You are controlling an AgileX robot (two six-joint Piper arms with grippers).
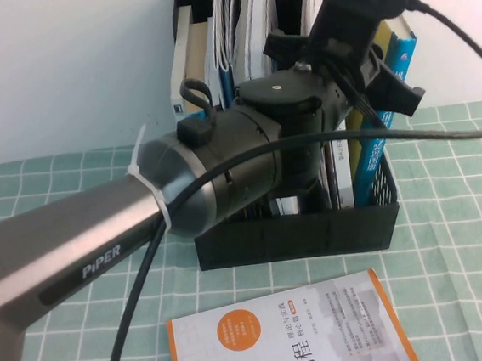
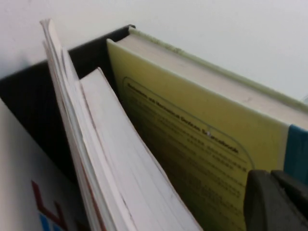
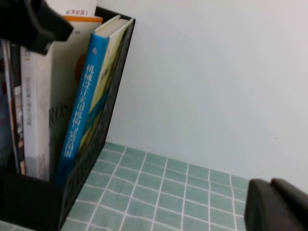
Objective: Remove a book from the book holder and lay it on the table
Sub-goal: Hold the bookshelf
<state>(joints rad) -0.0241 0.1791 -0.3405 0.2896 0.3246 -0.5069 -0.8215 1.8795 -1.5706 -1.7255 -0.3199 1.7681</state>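
Fingers [image 2: 260, 207] were closed, nothing held.
Left gripper [image 2: 272, 192] sat by the book [image 2: 192, 144] in book holder [image 1: 297, 233]; right gripper [image 3: 272, 195] above green surface [image 3: 168, 187], white wall [image 3: 216, 72] behind.

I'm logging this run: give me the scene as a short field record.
book: yellow cover, blue spine, upright in the holder's end compartment
book holder: black rack, several books inside
table: green grid cloth; white and orange book lies flat in front
left gripper: up at the holder's books
right gripper: shut, away from holder

Yellow book [image 2: 192, 144] (blue-spined) in holder [image 2: 43, 110]
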